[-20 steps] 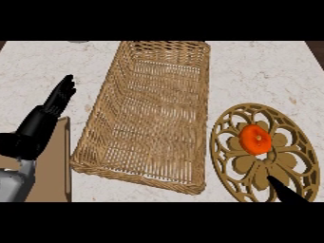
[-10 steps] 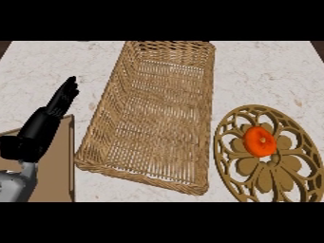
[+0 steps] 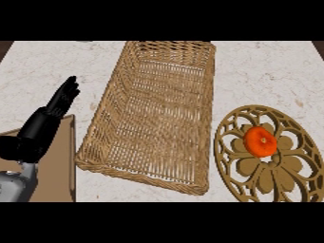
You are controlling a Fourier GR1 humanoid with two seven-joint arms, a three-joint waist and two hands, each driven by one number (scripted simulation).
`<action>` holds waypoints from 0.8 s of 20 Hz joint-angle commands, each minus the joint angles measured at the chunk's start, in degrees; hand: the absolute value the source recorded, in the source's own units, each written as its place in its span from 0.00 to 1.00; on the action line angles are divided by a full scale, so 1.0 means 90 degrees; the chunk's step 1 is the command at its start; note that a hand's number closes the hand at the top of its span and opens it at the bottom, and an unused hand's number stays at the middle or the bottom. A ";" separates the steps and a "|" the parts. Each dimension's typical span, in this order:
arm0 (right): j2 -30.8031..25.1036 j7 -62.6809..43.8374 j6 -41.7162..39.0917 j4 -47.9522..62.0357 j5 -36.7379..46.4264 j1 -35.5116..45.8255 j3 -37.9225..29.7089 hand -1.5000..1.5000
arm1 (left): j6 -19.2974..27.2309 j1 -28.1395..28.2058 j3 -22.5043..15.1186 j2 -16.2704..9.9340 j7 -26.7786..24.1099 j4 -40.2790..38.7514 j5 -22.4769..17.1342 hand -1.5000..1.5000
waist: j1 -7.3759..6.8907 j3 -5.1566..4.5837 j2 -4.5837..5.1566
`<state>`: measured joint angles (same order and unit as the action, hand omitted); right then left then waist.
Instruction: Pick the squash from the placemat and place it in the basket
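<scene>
An orange squash [image 3: 260, 141] lies near the middle of a round, cut-out wooden placemat [image 3: 270, 154] at the right of the counter. A long woven basket [image 3: 157, 110] stands left of the placemat, running from the back of the counter toward the front. My left hand [image 3: 43, 124] rests open at the left, fingers straight and pointing up, well apart from the basket's left wall. My right hand does not show in this view.
A brown board [image 3: 59, 173] lies at the lower left under my left forearm. The pale marble counter [image 3: 270, 71] stretches behind the placemat, with dark floor beyond its side edges.
The tip of my right hand, seen at the lower right a second ago, has left the view. The view has shifted slightly, and my left hand has stayed where it was.
</scene>
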<state>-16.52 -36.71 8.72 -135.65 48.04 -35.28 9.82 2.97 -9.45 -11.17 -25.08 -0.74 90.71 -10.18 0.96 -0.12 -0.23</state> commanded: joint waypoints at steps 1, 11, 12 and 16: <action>0.0393 -0.0108 0.0294 -0.1063 0.0138 -0.0325 0.0225 0.00 | -0.0205 0.0175 0.0146 -0.0032 -0.0410 -0.0282 0.0040 0.50 | 0.0008 0.0006 0.0003; 0.0759 0.0500 0.0862 0.0431 0.0176 0.0799 -0.0021 0.00 | -0.0455 0.0002 0.0375 0.0332 -0.0445 -0.0471 0.0400 0.50 | -0.0067 0.0013 0.0023; 0.0846 0.0840 0.1111 0.0850 0.0087 0.0807 0.0016 0.00 | -0.0157 0.0073 0.0192 0.0458 0.0208 0.0293 0.0493 0.50 | -0.0085 0.0016 0.0015; 0.1046 0.0822 0.1161 0.1541 0.0417 0.1319 -0.0057 0.00 | -0.0684 0.0208 0.0477 0.0423 -0.0234 -0.0144 0.0453 0.50 | -0.0101 0.0013 0.0024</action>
<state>-9.54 -31.30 16.77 -127.46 49.23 -25.76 8.38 -1.38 -9.69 -7.55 -21.96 -0.70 89.92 -7.22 0.23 -0.01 -0.05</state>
